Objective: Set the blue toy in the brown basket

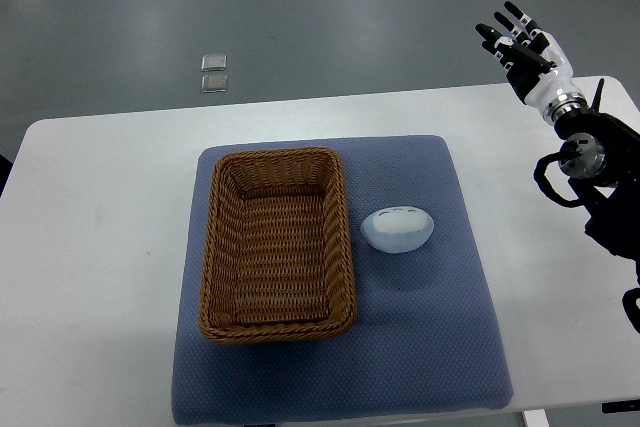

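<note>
The pale blue toy (397,229) lay on a blue-grey mat (440,347) spread over the white bench (90,247), just beside the right wall of the brown wicker basket (277,244), which sat on the same mat with nothing inside it. The right robot hand (520,45) was raised near the far right corner of the bench, well apart from toy and basket, its fingers (512,19) spread and holding nothing, while its dark arm came in from the right edge. Two small clear squares (213,72) lay on the grey floor beyond the bench.
</note>
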Robot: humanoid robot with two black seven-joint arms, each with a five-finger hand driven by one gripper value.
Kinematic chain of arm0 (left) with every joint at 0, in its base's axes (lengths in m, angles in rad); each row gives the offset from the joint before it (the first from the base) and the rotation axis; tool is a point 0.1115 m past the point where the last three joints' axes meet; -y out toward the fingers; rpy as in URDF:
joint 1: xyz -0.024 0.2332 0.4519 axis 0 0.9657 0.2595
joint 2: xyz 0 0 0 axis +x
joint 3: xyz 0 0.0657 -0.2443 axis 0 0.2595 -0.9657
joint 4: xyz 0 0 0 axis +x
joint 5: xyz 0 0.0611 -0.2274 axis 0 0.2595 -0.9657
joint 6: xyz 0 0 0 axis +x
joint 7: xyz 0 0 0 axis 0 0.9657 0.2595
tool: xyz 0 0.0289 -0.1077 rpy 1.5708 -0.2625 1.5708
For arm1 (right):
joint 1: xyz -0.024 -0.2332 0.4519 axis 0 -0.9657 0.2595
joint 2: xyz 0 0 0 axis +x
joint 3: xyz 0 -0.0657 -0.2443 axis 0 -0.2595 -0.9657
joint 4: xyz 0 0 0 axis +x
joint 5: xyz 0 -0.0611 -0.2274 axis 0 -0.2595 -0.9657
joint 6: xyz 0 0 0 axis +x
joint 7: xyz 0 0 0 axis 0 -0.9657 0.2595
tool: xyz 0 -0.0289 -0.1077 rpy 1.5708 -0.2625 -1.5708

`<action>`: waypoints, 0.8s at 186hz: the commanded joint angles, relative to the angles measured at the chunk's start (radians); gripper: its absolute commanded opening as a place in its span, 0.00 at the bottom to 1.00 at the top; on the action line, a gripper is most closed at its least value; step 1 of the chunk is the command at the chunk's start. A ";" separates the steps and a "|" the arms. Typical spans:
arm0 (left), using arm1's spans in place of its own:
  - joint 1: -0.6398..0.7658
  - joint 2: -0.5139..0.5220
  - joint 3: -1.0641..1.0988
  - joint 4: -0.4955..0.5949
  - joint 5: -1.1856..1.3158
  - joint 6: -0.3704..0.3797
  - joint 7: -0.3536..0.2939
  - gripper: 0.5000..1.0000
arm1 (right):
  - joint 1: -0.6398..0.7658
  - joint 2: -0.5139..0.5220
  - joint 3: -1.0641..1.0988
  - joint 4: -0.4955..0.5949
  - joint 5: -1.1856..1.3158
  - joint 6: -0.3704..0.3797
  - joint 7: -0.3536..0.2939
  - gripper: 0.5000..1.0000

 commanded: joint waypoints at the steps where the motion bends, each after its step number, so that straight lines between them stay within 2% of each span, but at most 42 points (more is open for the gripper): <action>1: 0.000 0.000 0.001 0.000 0.000 0.000 0.000 1.00 | 0.002 0.000 0.002 0.000 0.001 -0.021 -0.001 0.82; 59: 0.001 0.000 -0.001 0.000 0.000 0.000 0.000 1.00 | 0.014 -0.025 -0.016 0.037 0.006 -0.026 -0.001 0.82; 94: 0.000 0.000 0.001 0.000 0.000 0.000 0.000 1.00 | 0.031 -0.079 -0.039 0.043 -0.008 -0.017 -0.004 0.81; 122: -0.002 0.000 0.001 0.000 0.000 0.000 0.000 1.00 | 0.034 -0.158 -0.127 0.138 -0.035 -0.017 -0.004 0.82; 149: -0.006 0.000 0.001 0.000 0.000 0.000 0.000 1.00 | 0.049 -0.226 -0.200 0.206 -0.199 -0.009 -0.005 0.81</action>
